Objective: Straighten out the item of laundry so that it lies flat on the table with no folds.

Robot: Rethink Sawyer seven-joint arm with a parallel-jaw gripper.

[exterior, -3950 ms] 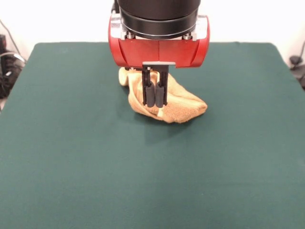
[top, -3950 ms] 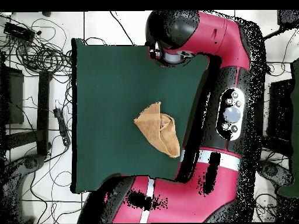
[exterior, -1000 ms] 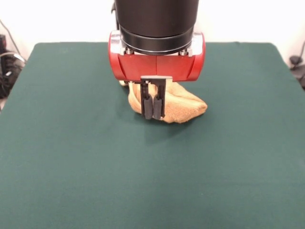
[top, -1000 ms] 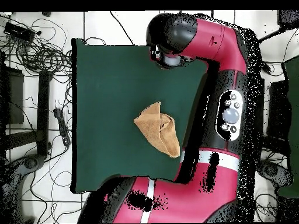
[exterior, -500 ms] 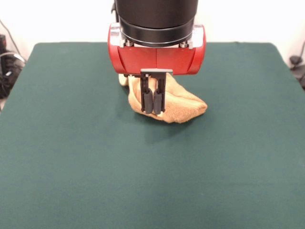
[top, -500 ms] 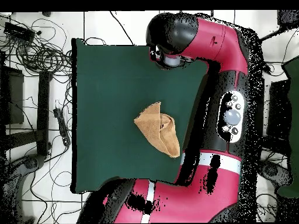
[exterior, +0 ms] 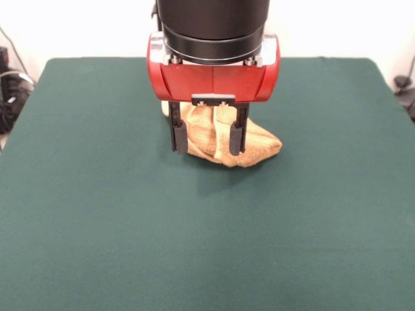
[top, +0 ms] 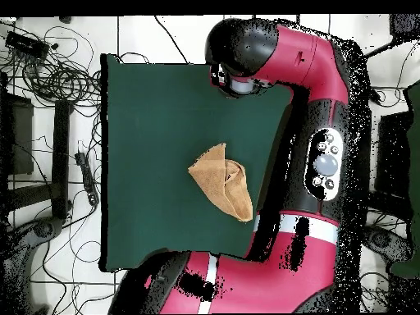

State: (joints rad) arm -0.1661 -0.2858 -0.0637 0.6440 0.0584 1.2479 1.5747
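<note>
While the gripper (exterior: 207, 137) hangs with jaws spread, it hides part of the folded towel (exterior: 256, 144); contact unclear.

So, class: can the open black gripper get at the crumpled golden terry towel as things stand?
Probably yes: the gripper hangs open in front of the towel, nothing else on the green table around it.

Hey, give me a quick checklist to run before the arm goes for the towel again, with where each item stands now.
1. Gripper open: ok, jaws spread wide.
2. Gripper empty: ok.
3. Towel flat: not ok, folded into a bunched wedge.
4. Towel fully on the table: ok.
5. Gripper directly over the towel: cannot tell; the front view lines them up, but the overhead view shows the wrist toward the table's other end.
</note>
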